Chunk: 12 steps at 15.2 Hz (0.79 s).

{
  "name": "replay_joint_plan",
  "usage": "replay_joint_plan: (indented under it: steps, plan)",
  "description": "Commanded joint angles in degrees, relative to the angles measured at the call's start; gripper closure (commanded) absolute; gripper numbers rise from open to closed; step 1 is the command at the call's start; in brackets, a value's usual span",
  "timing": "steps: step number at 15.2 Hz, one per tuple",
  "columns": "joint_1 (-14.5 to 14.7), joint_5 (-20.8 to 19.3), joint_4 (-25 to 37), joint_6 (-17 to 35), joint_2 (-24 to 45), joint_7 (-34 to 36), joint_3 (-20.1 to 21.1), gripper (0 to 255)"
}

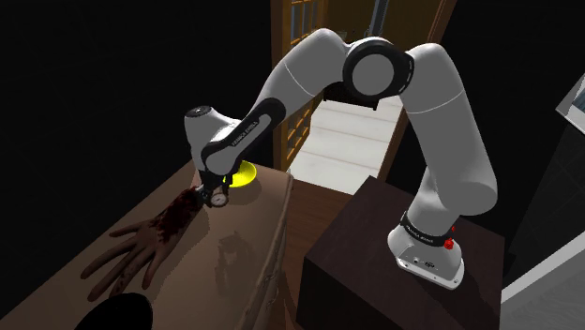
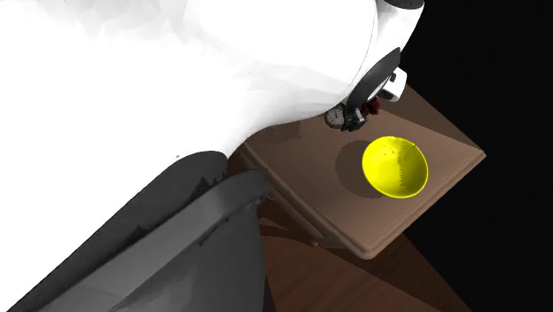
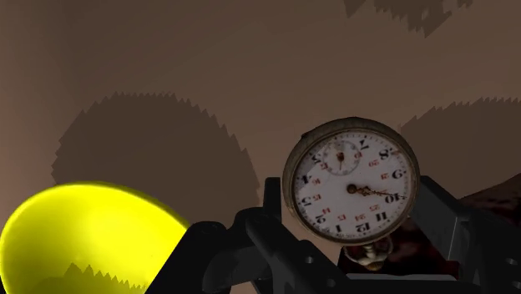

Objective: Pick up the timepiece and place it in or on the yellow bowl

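- Table: plain brown wooden top with a raised lip at the edge. It runs toward the shoulder view's lower left.
- Jagged dark shadows lie on the tabletop. Overall light is dim.
- Behind the table's far end stands a tall warm-brown wooden frame with glazed panes; door or cabinet, can't tell.
- Pale grey floor strip beside that frame is the brightest patch.
- Dark brown floor under the table.
- Black area fills the shoulder view's left and top.
- Sliver of grey wall at the shoulder view's right edge, pale strip at its lower right.
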Motion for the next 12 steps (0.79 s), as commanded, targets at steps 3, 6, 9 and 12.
replay_joint_plan:
  steps: [3,6,9,12]
  plan:
    - [-0.26,0.49,-0.12,-2.07,-2.18,-0.26,0.41,255]
    - [-0.46,0.85,-0.07,-3.63,-3.71,-0.47,0.7,255]
    - [-2.31,1.12,0.92,-4.09,-3.22,-2.9,0.34,255]
    - [-4.99,1.49,2.96,-5.01,-2.14,-6.49,-0.19,255]
